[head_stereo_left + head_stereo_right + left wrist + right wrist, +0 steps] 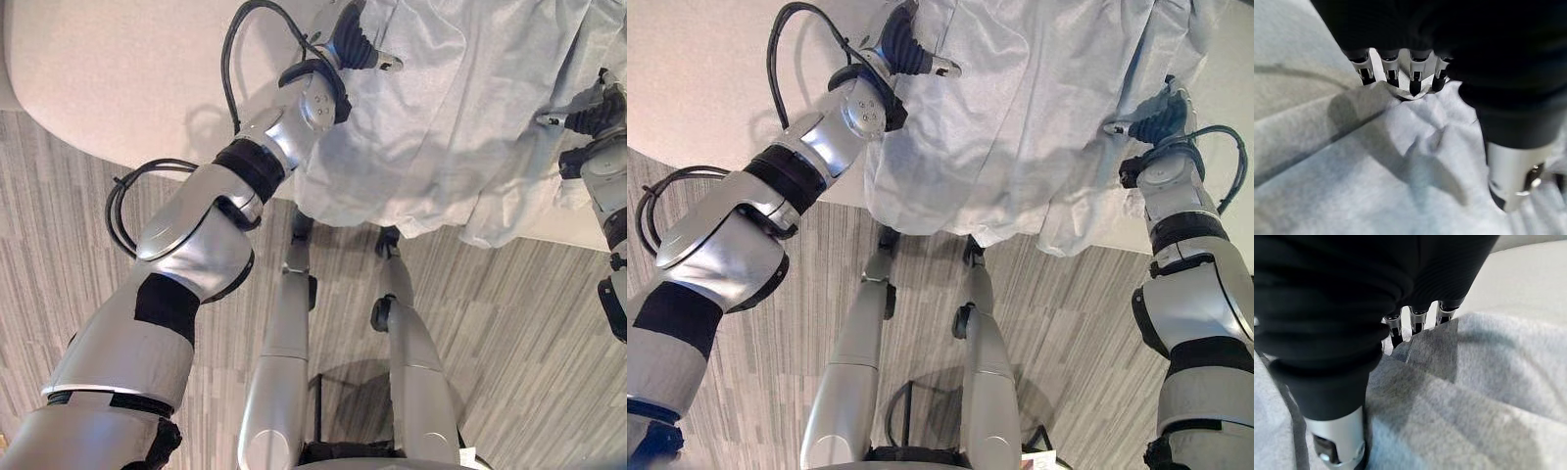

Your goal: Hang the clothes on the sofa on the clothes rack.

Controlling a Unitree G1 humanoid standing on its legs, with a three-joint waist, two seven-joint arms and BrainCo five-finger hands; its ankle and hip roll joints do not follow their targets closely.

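A pale blue-grey garment [451, 117] lies spread on the cream sofa [118, 69], and its lower part hangs over the seat's front edge. My left hand [355, 44] is on the garment's upper left part. In the left wrist view its fingers [1400, 73] are spread open, their tips at a puckered fold of the cloth [1415, 147], with the thumb [1513, 166] lying alongside. My right hand [1161, 122] is at the garment's right edge. Its fingers [1418, 316] are open against a raised fold of the cloth [1474, 382].
The sofa seat stretches bare to the left of the garment. Below its front edge is grey wood-grain floor [59, 245].
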